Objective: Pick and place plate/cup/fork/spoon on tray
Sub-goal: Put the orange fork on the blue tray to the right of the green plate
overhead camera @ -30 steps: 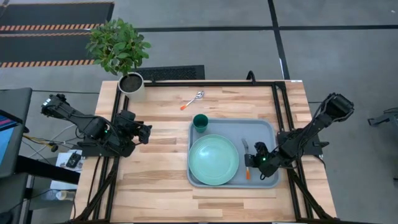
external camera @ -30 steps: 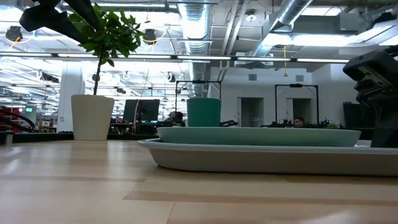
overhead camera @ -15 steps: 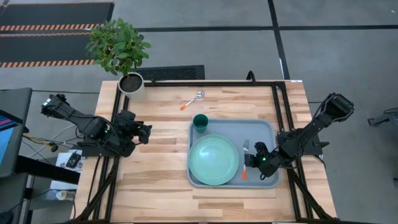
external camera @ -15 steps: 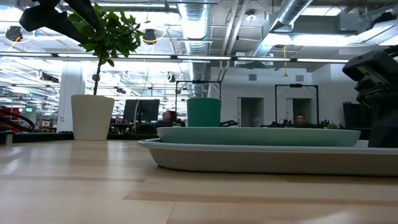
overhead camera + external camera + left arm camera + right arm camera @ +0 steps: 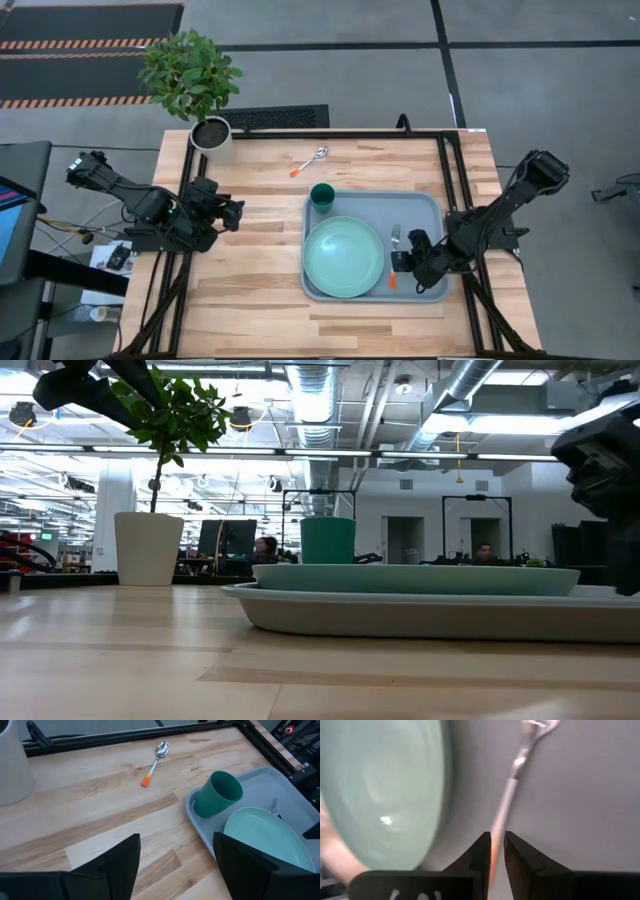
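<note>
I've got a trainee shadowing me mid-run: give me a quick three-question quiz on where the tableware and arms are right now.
1. True or false: the spoon lies on the tray.
2. Which thing is just below the fingers of the right gripper? A) the cup B) the fork C) the plate
3. Fill in: the left gripper waits over the bare wooden ____, left of the tray.

Key: 1 false, it lies on the table beyond the tray. 2 B, the fingers are opening and rising off its orange handle. 3 table.
</note>
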Robot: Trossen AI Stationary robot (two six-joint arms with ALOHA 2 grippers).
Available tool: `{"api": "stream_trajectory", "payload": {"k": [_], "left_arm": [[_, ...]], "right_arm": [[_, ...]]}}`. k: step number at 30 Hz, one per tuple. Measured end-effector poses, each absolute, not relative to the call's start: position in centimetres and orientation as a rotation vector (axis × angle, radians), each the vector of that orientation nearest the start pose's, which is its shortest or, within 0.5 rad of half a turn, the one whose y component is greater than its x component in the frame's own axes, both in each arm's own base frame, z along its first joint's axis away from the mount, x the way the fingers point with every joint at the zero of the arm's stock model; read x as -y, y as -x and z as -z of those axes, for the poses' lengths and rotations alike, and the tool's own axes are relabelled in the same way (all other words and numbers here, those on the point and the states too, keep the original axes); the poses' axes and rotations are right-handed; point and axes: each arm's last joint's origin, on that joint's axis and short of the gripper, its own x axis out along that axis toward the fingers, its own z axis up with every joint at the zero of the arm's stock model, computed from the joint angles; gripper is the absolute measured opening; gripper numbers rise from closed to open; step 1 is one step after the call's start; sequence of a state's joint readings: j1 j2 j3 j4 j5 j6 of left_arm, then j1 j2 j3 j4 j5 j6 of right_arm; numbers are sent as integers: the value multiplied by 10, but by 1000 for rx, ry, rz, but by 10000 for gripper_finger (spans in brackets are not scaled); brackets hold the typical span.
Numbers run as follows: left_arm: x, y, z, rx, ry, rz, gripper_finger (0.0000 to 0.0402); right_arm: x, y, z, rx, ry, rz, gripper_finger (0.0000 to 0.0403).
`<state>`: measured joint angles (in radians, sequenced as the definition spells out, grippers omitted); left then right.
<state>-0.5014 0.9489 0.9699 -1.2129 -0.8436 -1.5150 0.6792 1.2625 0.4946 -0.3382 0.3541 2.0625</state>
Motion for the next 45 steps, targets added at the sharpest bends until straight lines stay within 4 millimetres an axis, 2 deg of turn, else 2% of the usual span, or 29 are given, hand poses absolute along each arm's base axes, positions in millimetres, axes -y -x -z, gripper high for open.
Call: {"api": "stream_trajectory", "payload": {"k": [7,18,22,28,37,45], "left_arm": [[49,-135,-302,-466,646,-858,238],[49,-135,-303,-459,654,-862,238],[49,-135,-303,-458,657,-863,238],[49,-135,-303,-455,662,-865,238],[49,-135,-303,-447,661,-868,238],[49,-135,-303,-455,663,-865,238]], "right_arm": [[-115,-161,-159,-886,-1224,848,78],[-107,-177,-166,-870,-1181,790,76],[-109,-179,-162,-870,-1182,789,76],[-120,-193,-145,-898,-1183,751,75],[-126,-198,-149,-913,-1158,756,75],[-138,-204,-139,-911,-1182,713,75]]}}
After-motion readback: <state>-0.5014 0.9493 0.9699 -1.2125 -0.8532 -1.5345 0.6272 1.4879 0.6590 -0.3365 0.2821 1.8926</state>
